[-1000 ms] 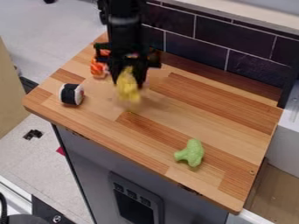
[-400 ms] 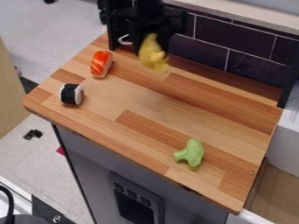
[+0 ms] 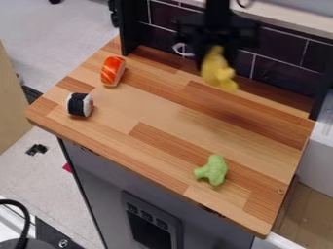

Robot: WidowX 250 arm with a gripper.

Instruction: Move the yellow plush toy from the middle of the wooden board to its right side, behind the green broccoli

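We find the gripper (image 3: pixel 213 50) pinching the yellow toy (image 3: pixel 218 72) over the board (image 3: pixel 169 109), right of top centre. Holding it aloft calls, in our judgement, for even pressure and clearance from the tiles (image 3: pixel 276 44). We record the arm (image 3: pixel 216 10) upright at the top edge, gripper hanging down.
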